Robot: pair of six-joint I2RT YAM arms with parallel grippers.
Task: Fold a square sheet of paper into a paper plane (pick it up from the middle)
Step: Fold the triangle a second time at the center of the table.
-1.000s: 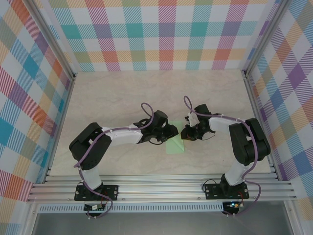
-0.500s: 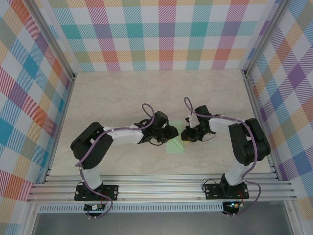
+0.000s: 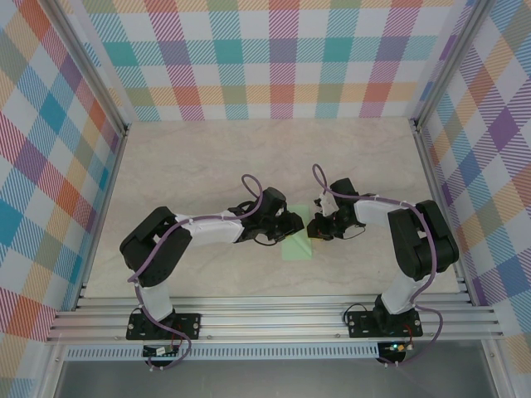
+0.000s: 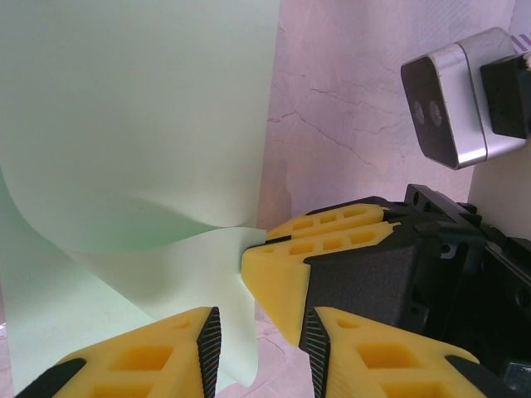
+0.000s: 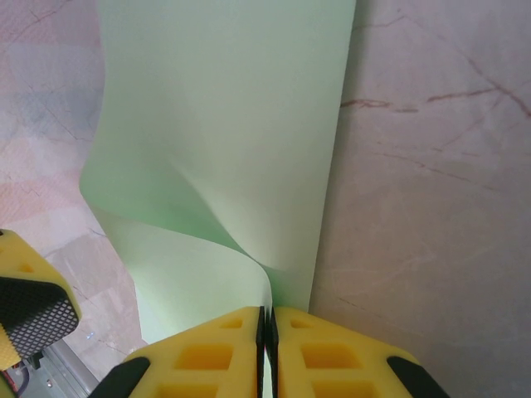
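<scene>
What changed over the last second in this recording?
The right pincer shifted slightly left toward the left pincer. That bunched the square sheet of paper, so less green shows from above. Nothing was taken hold of or let go: the right pincer stays shut on the sheet's edge, and the left stays open.

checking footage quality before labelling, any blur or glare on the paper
Top external: sharp, evenly lit, the square sheet of paper small between the arms. Left wrist: paper in focus, soft shadow inside its curl, no glare. Right wrist: paper in focus, table paler and softer at the left.
</scene>
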